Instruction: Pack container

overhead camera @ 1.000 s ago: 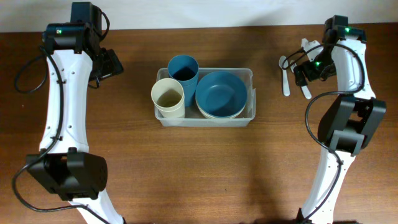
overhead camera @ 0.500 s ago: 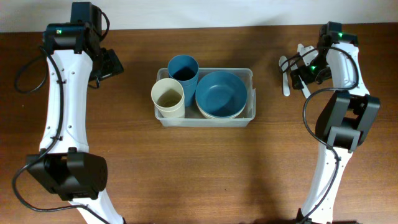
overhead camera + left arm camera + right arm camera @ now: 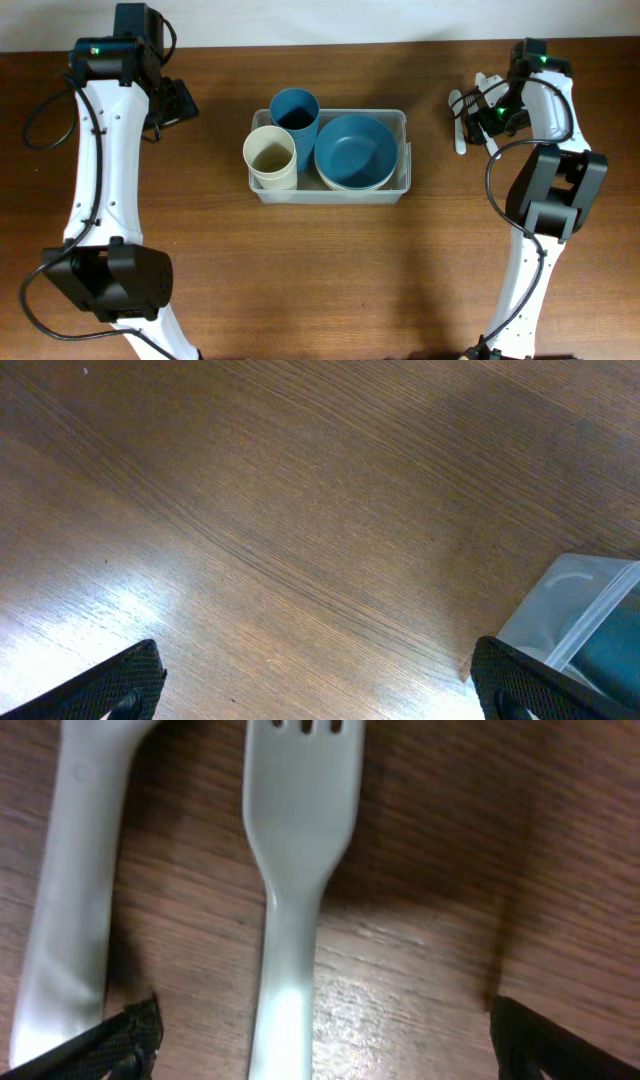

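The right claw (image 3: 325, 1055), jaws wide and empty, has slid in over the white fork (image 3: 300, 830) near the table's (image 3: 300, 260) far right edge, likely to fetch it for the container (image 3: 403, 120) mid-table, while the left claw (image 3: 320, 690) hangs open.

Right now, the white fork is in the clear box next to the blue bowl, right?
Not quite. The white fork is not in the clear box. It lies outside it on the wooden table, and the right wrist view shows it resting on bare wood. The blue bowl is in the box.
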Available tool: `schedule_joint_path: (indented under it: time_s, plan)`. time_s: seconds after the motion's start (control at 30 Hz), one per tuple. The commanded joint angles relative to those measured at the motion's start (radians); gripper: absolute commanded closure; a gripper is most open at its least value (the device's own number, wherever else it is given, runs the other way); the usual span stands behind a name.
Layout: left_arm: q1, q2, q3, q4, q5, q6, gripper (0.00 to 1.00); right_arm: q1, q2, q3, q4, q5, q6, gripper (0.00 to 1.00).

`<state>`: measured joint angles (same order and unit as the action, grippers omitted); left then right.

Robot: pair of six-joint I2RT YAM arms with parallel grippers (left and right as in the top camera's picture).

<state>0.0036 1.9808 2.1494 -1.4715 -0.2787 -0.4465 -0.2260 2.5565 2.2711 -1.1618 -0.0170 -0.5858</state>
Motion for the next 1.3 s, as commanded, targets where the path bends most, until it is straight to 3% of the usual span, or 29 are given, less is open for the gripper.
schedule_joint_path:
  time_s: [0.0,0.37,0.6,1.27]
  plan:
    - [0.008,0.008,-0.004,0.002,-0.014,-0.012,0.00,0.003,0.024,0.005,0.007,-0.006,-0.014,0.01]
    - [0.006,0.008,-0.004,0.002,-0.014,-0.012,0.00,0.001,0.024,0.005,0.044,-0.010,-0.014,0.01]
    - [0.006,0.008,-0.004,0.002,-0.014,-0.012,0.00,-0.026,0.026,0.005,0.044,-0.118,-0.028,0.01]
    - [0.006,0.008,-0.004,0.002,-0.014,-0.012,0.00,-0.042,0.038,0.005,0.035,-0.114,-0.028,0.04]
